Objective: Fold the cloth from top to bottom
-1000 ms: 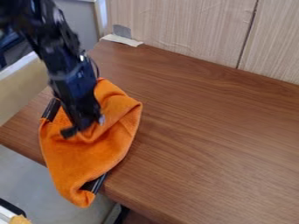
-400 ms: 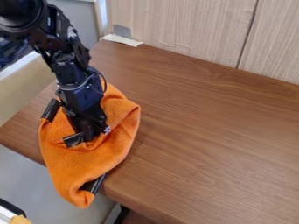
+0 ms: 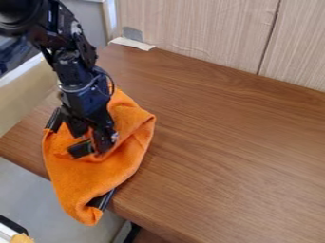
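- Gripper [image 3: 92,148] over upper part of orange cloth [image 3: 95,175]; open/shut: can't tell.
- Cloth at tbl's [image 3: 222,142] L corner, bottom end past edge, rumpled; part hidden behind gripper.
- Blk bar [image 3: 54,119] at cloth's upper L, partly covered.
- Arm [image 3: 68,61] cut off top L.
- Obj. bottom L [image 3: 9,231] cut off, unclear.

Cloth [image 3: 95,178] on table [image 3: 234,142] at left, overhanging near edge; wall [image 3: 196,28] behind
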Available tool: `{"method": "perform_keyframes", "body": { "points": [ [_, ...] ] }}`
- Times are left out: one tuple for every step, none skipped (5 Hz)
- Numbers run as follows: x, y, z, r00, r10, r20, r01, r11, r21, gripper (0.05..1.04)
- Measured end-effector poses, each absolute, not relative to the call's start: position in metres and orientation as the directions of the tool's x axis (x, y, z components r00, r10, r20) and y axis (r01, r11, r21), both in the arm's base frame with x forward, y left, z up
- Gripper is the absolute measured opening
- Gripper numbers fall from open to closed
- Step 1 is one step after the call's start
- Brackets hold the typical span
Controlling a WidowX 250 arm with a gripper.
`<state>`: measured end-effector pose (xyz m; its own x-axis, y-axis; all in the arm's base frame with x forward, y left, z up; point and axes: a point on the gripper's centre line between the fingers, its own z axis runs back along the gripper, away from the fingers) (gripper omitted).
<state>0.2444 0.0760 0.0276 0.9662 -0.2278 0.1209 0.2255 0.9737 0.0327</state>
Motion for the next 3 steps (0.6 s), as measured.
{"method": "perform_keyframes", "body": {
  "points": [
    [0.246,0.077,0.04,0.963,-0.234,0.136,0.231,0.972,0.041,1.007],
    [0.246,0.075,0.062,0.958,-0.243,0.155,0.239,0.97,0.043,1.001],
    [0.243,0.08,0.096,0.952,-0.229,0.204,0.228,0.973,0.027,1.001]
  ]
}}
